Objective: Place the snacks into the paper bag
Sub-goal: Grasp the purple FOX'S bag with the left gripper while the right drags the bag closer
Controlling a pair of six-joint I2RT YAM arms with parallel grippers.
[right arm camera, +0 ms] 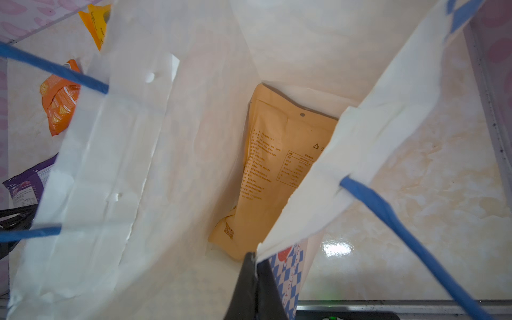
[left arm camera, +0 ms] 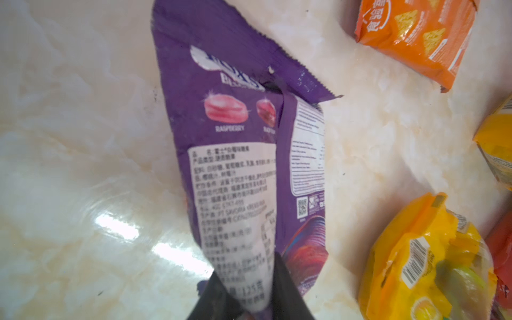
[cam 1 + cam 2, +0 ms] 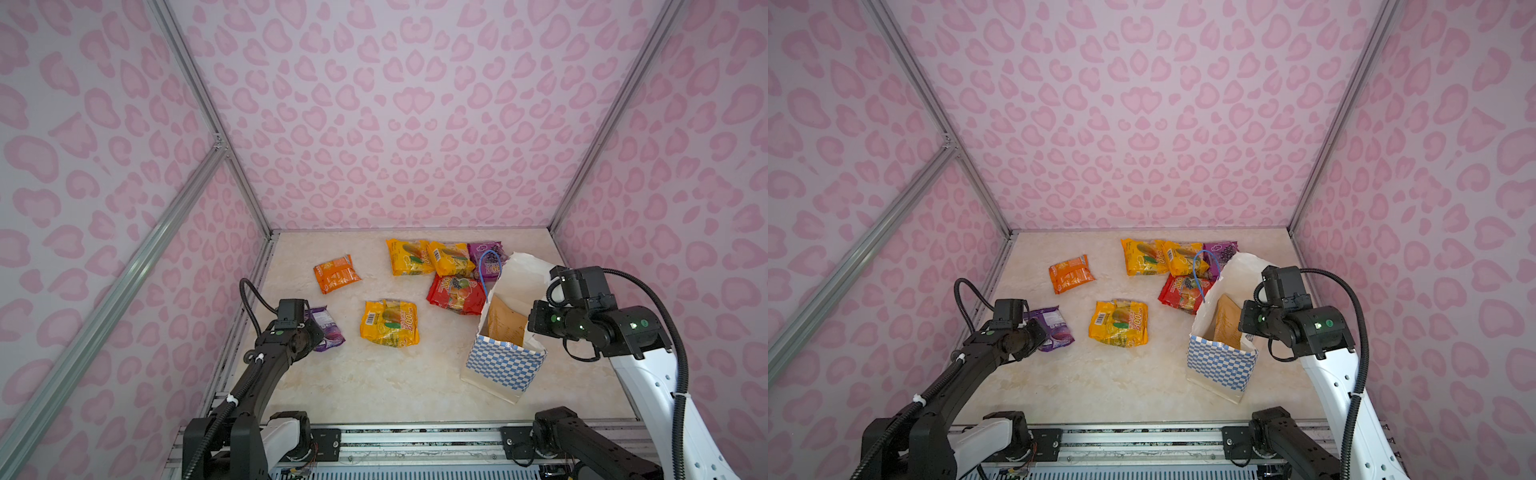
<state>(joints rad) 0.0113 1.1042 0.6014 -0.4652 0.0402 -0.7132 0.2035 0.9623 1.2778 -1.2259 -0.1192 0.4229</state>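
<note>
Item: glossy purple plastic snack packet (image 2: 235, 152), at the left of the cream marble-look tabletop (image 3: 332, 382), well apart from the bag. It is probably light, with crinkly, slippery film, and is best taken by a flat end, where the left gripper (image 2: 246, 277) pinches it. Container: white paper carrier bag (image 3: 505, 361) with checkered blue outside, thin and floppy, standing at the right with its mouth open and its rim clamped in the closed right gripper (image 1: 256, 266). It holds one large tan packet (image 1: 277, 171).
</note>
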